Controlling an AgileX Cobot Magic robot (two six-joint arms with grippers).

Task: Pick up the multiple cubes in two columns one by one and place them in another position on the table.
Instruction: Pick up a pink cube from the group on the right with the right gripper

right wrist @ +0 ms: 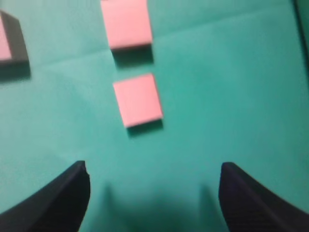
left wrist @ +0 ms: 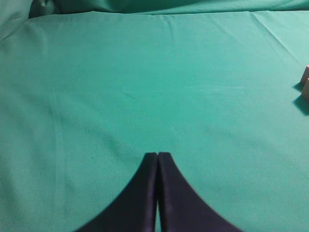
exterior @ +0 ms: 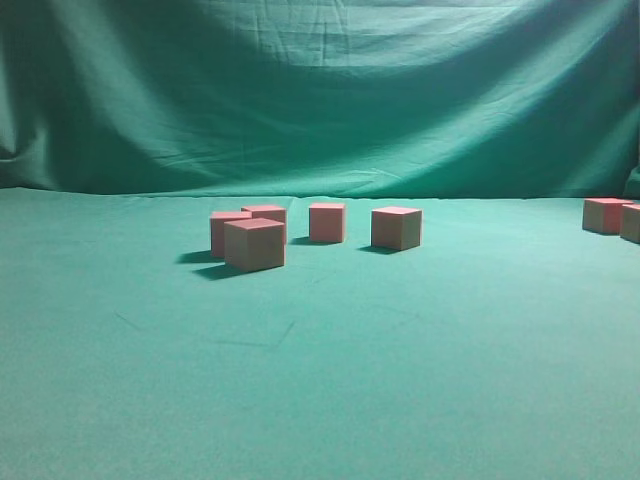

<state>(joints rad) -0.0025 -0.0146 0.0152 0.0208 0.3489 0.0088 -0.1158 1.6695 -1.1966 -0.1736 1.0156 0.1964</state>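
Observation:
Several pink-topped cubes stand on the green cloth in the exterior view: a front cube [exterior: 254, 244], two behind it [exterior: 228, 230] [exterior: 266, 216], one in the middle [exterior: 327, 221] and one to its right [exterior: 396, 227]. Two more cubes [exterior: 605, 215] [exterior: 631, 222] sit at the far right edge. Neither gripper shows in the exterior view. My left gripper [left wrist: 157, 155] is shut and empty over bare cloth. My right gripper [right wrist: 153, 169] is open and empty above the cloth, with a cube [right wrist: 137, 99] just ahead of it and another [right wrist: 125, 23] beyond.
A green backdrop [exterior: 320, 90] hangs behind the table. A third cube [right wrist: 10, 41] shows at the left edge of the right wrist view. Two cube edges [left wrist: 305, 82] show at the right edge of the left wrist view.

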